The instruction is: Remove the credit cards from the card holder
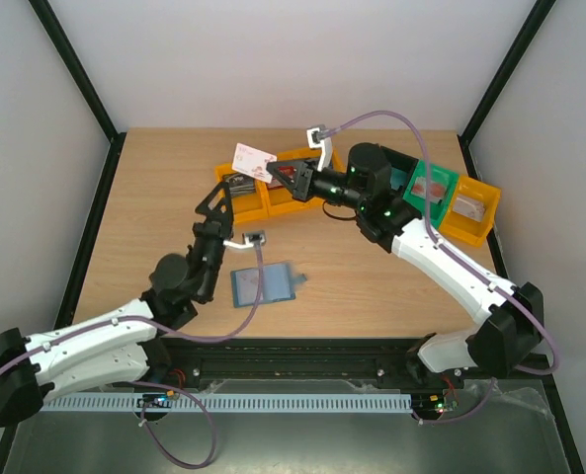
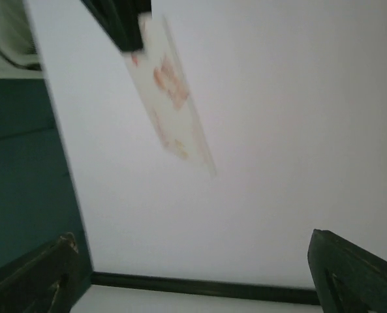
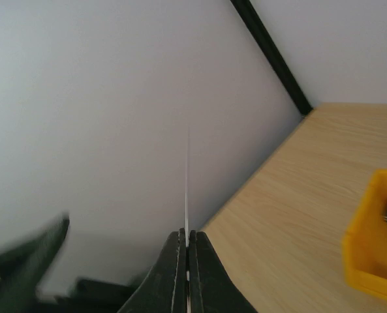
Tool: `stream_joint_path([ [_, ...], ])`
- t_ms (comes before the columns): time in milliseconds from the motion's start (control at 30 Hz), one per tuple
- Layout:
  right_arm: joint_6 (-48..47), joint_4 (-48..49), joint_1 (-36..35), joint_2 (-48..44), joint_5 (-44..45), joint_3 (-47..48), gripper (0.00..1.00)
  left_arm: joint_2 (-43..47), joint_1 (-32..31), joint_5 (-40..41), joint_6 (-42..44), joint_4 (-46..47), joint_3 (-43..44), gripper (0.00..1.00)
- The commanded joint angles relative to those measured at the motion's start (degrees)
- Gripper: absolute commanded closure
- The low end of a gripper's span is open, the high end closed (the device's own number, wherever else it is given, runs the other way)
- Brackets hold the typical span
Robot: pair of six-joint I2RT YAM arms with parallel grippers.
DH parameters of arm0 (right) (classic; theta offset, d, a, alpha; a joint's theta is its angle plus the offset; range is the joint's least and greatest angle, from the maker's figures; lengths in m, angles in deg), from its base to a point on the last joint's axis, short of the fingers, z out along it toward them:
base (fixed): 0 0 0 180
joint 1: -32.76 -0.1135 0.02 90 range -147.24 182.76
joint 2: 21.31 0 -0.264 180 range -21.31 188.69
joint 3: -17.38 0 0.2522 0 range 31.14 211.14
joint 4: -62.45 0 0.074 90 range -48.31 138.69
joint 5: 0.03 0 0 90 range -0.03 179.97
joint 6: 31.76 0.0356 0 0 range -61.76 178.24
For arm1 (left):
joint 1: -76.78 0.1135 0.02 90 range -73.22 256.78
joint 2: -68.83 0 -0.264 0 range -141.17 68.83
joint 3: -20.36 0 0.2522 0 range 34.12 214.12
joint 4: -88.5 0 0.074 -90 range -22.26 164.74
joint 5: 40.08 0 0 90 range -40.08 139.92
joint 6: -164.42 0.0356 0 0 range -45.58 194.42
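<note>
A red-and-white credit card (image 1: 253, 159) is up in the air over the orange bins, pinched at one edge by my right gripper (image 1: 278, 175), which is shut on it. The right wrist view has that card (image 3: 187, 176) edge-on as a thin white line between the closed fingers (image 3: 177, 261). My left gripper (image 1: 227, 190) stands open just left of the card, holding nothing. From its wrist, the card (image 2: 173, 91) hangs above wide-apart fingertips (image 2: 350, 267). The teal-blue card holder (image 1: 265, 284) lies flat on the table near the arms, with no gripper on it.
Orange bins (image 1: 273, 202) stand under the raised card, one showing in the right wrist view as a yellow bin (image 3: 376, 235). A green bin (image 1: 426, 188) and another orange bin (image 1: 470, 209) sit at the back right. White walls close in the wooden table (image 1: 154, 197).
</note>
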Motion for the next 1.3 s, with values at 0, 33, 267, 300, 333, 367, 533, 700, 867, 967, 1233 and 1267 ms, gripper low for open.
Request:
stream_joint_path([
  [0, -13.6, -12.7, 2.2, -2.3, -3.8, 2.8, 0.98, -0.5, 1.0, 13.5, -35.2, -46.7, 19.4, 0.01],
  [33, -16.4, -15.2, 2.3, -2.9, -4.1, 2.9, 0.99, -2.1, 1.6, 10.5, -48.1, -68.1, 26.5, 0.01],
  [267, -24.9, -19.7, 3.3, -9.2, -10.9, 1.2, 0.98, -10.0, 10.6, -39.3, -88.6, -111.3, 61.8, 0.00],
  [300, -25.5, -19.8, 3.3, -9.9, -13.9, 1.0, 0.98, -10.4, 12.0, -45.2, -91.8, -111.3, 64.1, 0.00],
  [333, -26.0, -20.0, 3.3, -10.5, -15.6, 0.9, 0.98, -10.8, 13.3, -50.3, -94.7, -111.2, 66.2, 0.01],
  [367, -26.7, -20.4, 3.3, -11.1, -16.6, 0.8, 0.98, -11.4, 14.8, -55.0, -97.4, -110.6, 68.0, 0.01],
  [533, -27.6, -19.2, 3.3, -13.8, -22.4, -1.0, 0.98, -15.6, 24.1, -74.9, -112.2, -104.8, 74.2, 0.01],
  [700, -24.9, -15.0, 3.3, -16.3, -23.2, -3.1, 0.98, -16.6, 33.1, -93.4, -122.9, -96.3, 66.8, 0.18],
  [867, -24.7, -15.7, 3.3, -16.5, -22.3, -2.4, 0.98, -14.3, 33.2, -99.5, -119.7, -94.3, 62.3, 0.25],
  [967, -24.9, -16.5, 3.3, -15.6, -22.9, -1.1, 0.98, -14.2, 33.2, -98.3, -119.4, -94.5, 61.7, 0.36],
  [1233, -25.9, -19.4, 3.3, -15.3, -20.1, 0.7, 0.98, -13.0, 33.2, -100.1, -121.9, -93.4, 57.8, 0.98],
  [1267, -26.1, -20.2, 3.3, -15.0, -19.9, 1.5, 0.98, -12.6, 33.2, -100.5, -122.4, -93.3, 57.2, 0.98],
])
